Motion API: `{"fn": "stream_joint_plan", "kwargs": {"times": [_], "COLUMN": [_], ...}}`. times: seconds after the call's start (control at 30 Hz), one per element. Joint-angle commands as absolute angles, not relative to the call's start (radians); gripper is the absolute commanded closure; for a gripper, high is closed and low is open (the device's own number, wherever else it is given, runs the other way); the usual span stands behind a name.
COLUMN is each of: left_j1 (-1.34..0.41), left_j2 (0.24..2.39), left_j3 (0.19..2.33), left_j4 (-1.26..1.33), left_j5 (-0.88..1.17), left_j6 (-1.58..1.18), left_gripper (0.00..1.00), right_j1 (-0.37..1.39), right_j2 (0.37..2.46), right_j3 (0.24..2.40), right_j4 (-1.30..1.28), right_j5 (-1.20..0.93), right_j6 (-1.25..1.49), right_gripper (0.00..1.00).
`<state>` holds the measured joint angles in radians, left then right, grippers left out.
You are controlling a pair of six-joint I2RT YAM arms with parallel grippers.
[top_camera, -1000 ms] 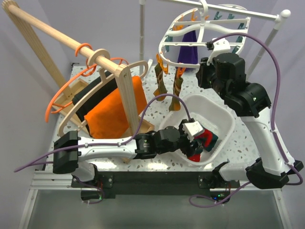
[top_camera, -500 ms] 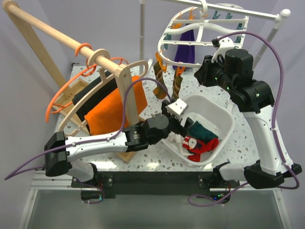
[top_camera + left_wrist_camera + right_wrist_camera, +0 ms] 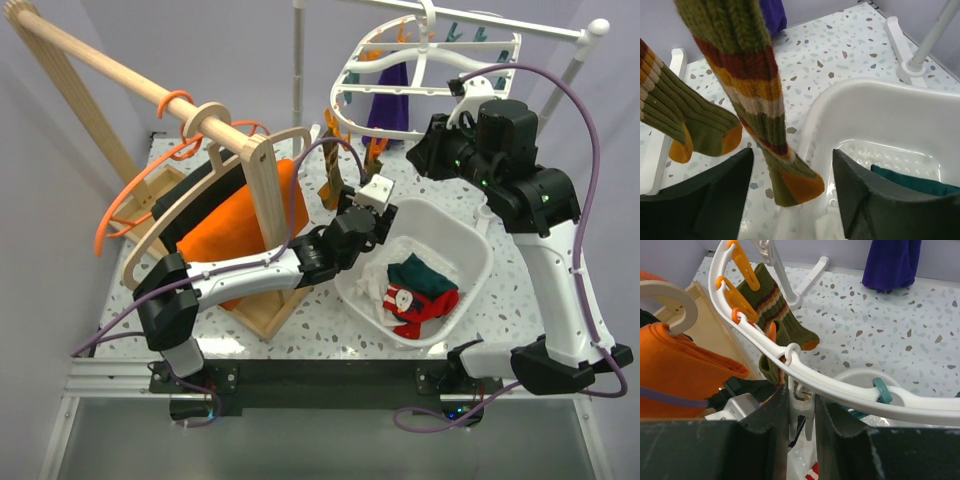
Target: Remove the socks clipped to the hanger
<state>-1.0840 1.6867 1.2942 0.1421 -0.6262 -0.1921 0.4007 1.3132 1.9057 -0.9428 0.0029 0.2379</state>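
The white oval hanger (image 3: 430, 70) hangs from the rail, with a purple sock (image 3: 388, 105) and two brown-striped socks (image 3: 335, 180) clipped to it. My left gripper (image 3: 372, 205) is open, its jaws either side of the toe of one striped sock (image 3: 790, 182) without touching it; the other striped sock (image 3: 690, 120) hangs to its left. My right gripper (image 3: 802, 435) is shut on a white clip (image 3: 802, 410) under the hanger's rim (image 3: 840, 385). A dark green sock (image 3: 425, 275) and a red sock (image 3: 420, 305) lie in the white basin (image 3: 478, 240).
A wooden rack (image 3: 110, 75) at left carries wooden hangers with orange cloth (image 3: 235, 225) and black cloth, plus thin orange hangers (image 3: 130, 205). The white rail's pole (image 3: 932, 37) and foot stand behind the basin. Orange clips (image 3: 740, 270) line the hanger's rim.
My left gripper has left the red sock in the basin and moved across to the hanging striped sock. My right arm shifted slightly right at the hanger.
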Motion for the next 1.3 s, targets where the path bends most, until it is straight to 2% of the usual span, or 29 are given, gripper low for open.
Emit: {"fn": "stream_joint_plan", "kwargs": {"times": [0.0,0.03,0.07,0.1,0.17,0.2,0.27,0.33,0.57,0.63,0.67,0.9,1.27], "left_j1": [-1.074,-1.074,-1.074,-1.074,-1.074,-1.074,-1.074,-1.074,-1.083,-1.098,-1.104,-1.167,-1.203], "left_j2": [1.683,1.693,1.700,1.707,1.721,1.726,1.730,1.723,1.606,1.549,1.533,1.425,1.381], "left_j3": [1.299,1.304,1.315,1.322,1.338,1.341,1.353,1.361,1.304,1.284,1.269,1.267,1.273], "left_j4": [0.291,0.298,0.302,0.299,0.301,0.302,0.302,0.292,0.270,0.279,0.282,0.239,0.156], "left_j5": [-0.673,-0.678,-0.692,-0.699,-0.707,-0.713,-0.721,-0.718,-0.658,-0.629,-0.605,-0.433,-0.178], "left_j6": [-0.158,-0.152,-0.135,-0.127,-0.095,-0.083,-0.046,-0.032,-0.031,-0.023,-0.014,-0.005,-0.103], "left_gripper": [0.37,0.44,0.46,0.57,0.66,0.75,0.85,0.99,1.00,1.00,1.00,1.00,1.00], "right_j1": [0.397,0.397,0.396,0.397,0.397,0.397,0.394,0.391,0.377,0.371,0.370,0.362,0.345], "right_j2": [1.292,1.292,1.289,1.286,1.276,1.275,1.269,1.267,1.279,1.285,1.285,1.310,1.330], "right_j3": [1.930,1.930,1.930,1.928,1.918,1.913,1.896,1.887,1.875,1.875,1.873,1.876,1.898], "right_j4": [-0.946,-0.948,-0.950,-0.951,-0.953,-0.953,-0.950,-0.945,-0.936,-0.940,-0.939,-0.956,-0.999], "right_j5": [-0.028,-0.031,-0.034,-0.035,-0.032,-0.031,-0.025,-0.025,-0.006,-0.002,0.012,0.081,0.184], "right_j6": [0.249,0.249,0.249,0.245,0.242,0.241,0.239,0.241,0.232,0.232,0.230,0.212,0.169], "right_gripper": [1.00,1.00,1.00,1.00,1.00,1.00,1.00,1.00,1.00,0.95,0.90,0.78,0.58]}}
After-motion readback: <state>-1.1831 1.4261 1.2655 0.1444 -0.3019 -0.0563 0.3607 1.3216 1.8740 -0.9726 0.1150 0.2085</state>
